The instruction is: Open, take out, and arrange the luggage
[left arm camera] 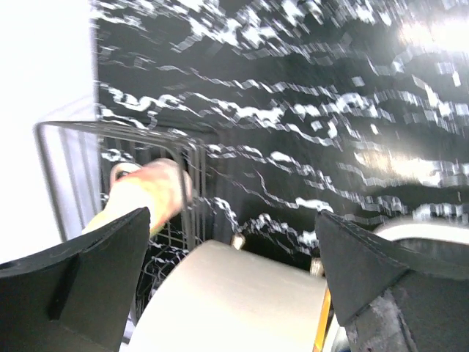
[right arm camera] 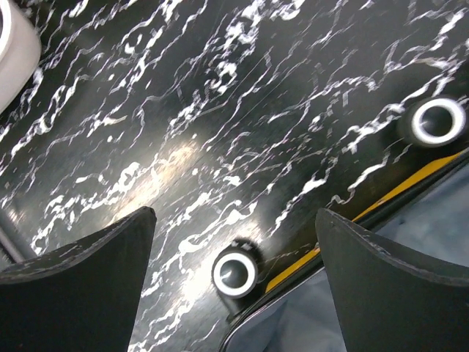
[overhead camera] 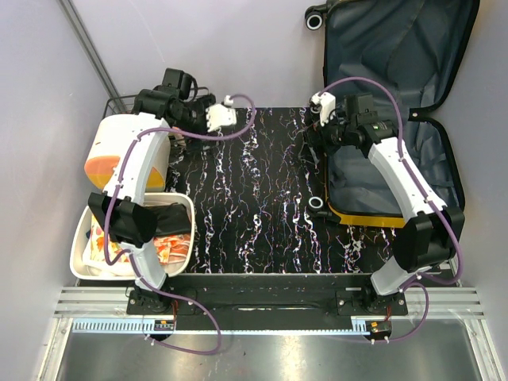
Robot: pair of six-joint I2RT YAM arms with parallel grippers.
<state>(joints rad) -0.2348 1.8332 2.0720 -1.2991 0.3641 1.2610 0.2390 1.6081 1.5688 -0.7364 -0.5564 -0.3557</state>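
Since the large yellow hard-shell suitcase with dark grey fabric lining [overhead camera: 353, 178] is laid fully open along the right side of the black, white-veined tabletop [overhead camera: 254, 206], with one half nearer the arms, the other beyond it and both linings facing up, the opening step is judged complete. No contents can be made out in the lining that shows.

The left gripper [left arm camera: 233, 213] is held over the far left of the table with its black fingers spread wide and nothing between them. It is judged to be there because the storage items are grouped on that side: a thin wire basket [overhead camera: 119, 103], a round cream-and-orange container [overhead camera: 119, 147] and a white rectangular tray [overhead camera: 189, 210] already holding orange-and-white packets and something black. A blurred pale orange object is seen at the basket in the left wrist view, but what it is cannot be told.

The right gripper [right arm camera: 234, 213] is likewise released and holds nothing. It is poised just beside the suitcase's left edge, where a yellow rim [overhead camera: 361, 220] and two black wheels with white hubs [right arm camera: 234, 273] jut toward the centre.

Open room is offered mainly by the middle strip of the table, between tray and suitcase. The sides are hemmed in by walls. The wheels and raised rim are judged likely snags for any sweep by the right arm.
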